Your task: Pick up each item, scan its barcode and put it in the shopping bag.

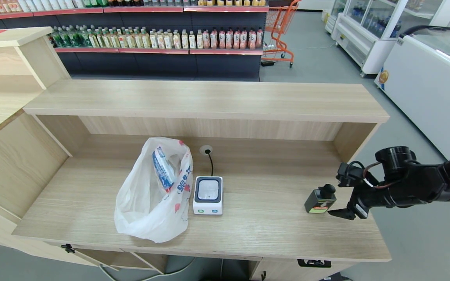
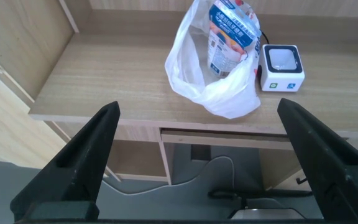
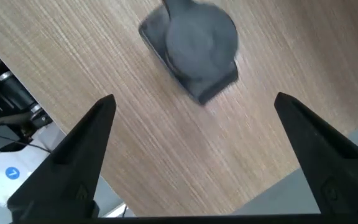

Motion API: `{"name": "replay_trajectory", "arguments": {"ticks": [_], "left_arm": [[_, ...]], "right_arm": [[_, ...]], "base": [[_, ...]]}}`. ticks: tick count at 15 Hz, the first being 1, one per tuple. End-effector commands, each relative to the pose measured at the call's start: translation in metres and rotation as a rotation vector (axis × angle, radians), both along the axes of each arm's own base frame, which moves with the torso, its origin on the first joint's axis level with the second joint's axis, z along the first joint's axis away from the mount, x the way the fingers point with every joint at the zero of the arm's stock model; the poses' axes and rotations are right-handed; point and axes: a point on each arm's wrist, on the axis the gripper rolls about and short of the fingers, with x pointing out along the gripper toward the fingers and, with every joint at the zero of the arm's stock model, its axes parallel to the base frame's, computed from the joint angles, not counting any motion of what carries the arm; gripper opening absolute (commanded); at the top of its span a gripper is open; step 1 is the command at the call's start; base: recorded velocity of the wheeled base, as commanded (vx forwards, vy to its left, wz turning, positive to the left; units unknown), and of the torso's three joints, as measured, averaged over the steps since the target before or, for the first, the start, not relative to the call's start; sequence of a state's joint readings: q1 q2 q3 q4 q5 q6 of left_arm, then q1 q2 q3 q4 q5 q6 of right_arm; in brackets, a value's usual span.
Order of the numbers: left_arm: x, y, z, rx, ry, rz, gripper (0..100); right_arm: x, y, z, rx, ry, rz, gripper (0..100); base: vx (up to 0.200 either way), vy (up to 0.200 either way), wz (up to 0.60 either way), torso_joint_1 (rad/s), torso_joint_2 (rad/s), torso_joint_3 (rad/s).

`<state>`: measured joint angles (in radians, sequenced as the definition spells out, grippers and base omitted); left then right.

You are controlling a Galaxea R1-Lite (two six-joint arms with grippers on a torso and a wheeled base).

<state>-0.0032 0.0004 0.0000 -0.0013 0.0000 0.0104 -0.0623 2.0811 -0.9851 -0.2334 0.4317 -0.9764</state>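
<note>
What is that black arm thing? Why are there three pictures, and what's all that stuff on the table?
That is a robot with two arms, working at a shop counter. Each arm ends in a gripper: two black fingers that pinch like tongs. The big picture comes from a camera on the robot's head, looking down. The two small pictures come from cameras on its wrists, so you see the fingers sticking out in front.

On the counter are a white shopping bag with a packet already inside, a small white barcode scanner beside it, and a little dark bottle off to the robot's right.

The right gripper is open close to that bottle, not gripping it. The left gripper is open too, back from the counter, holding nothing.
</note>
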Motion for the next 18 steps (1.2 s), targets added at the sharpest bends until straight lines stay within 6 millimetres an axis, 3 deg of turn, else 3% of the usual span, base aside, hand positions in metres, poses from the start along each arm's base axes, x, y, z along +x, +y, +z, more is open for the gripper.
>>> {"name": "replay_trajectory", "arguments": {"ticks": [1, 5, 6, 9, 12, 14, 15, 16, 18], "left_arm": [[0.0, 0.0, 0.0, 0.0, -0.001, 0.0, 100], [0.0, 0.0, 0.0, 0.0, -0.001, 0.0, 100], [0.0, 0.0, 0.0, 0.0, -0.001, 0.0, 100], [0.0, 0.0, 0.0, 0.0, -0.001, 0.0, 100], [0.0, 0.0, 0.0, 0.0, -0.001, 0.0, 100], [0.0, 0.0, 0.0, 0.0, -0.001, 0.0, 100], [0.0, 0.0, 0.0, 0.0, -0.001, 0.0, 100], [0.0, 0.0, 0.0, 0.0, -0.001, 0.0, 100], [0.0, 0.0, 0.0, 0.0, -0.001, 0.0, 100]], "right_arm": [[0.015, 0.017, -0.015, 0.002, 0.01, 0.048, 100], [0.03, 0.029, -0.027, 0.016, 0.015, 0.06, 100], [0.03, 0.029, -0.03, 0.016, 0.023, 0.06, 0], [0.031, 0.029, -0.034, 0.017, 0.023, 0.061, 0], [0.027, 0.028, -0.022, 0.016, -0.045, 0.059, 0], [0.017, 0.026, 0.005, 0.021, -0.123, 0.061, 0], [0.008, 0.021, 0.029, 0.041, -0.228, 0.069, 0], [-0.005, 0.008, 0.051, 0.049, -0.343, 0.043, 0], [-0.042, -0.011, 0.074, 0.068, -0.451, -0.046, 0]], "base": [[0.0, 0.0, 0.0, 0.0, 0.0, 0.0], [0.0, 0.0, 0.0, 0.0, 0.0, 0.0], [0.0, 0.0, 0.0, 0.0, 0.0, 0.0], [0.0, 0.0, 0.0, 0.0, 0.0, 0.0], [0.0, 0.0, 0.0, 0.0, 0.0, 0.0], [0.0, 0.0, 0.0, 0.0, 0.0, 0.0], [0.0, 0.0, 0.0, 0.0, 0.0, 0.0], [0.0, 0.0, 0.0, 0.0, 0.0, 0.0], [0.0, 0.0, 0.0, 0.0, 0.0, 0.0]]}}
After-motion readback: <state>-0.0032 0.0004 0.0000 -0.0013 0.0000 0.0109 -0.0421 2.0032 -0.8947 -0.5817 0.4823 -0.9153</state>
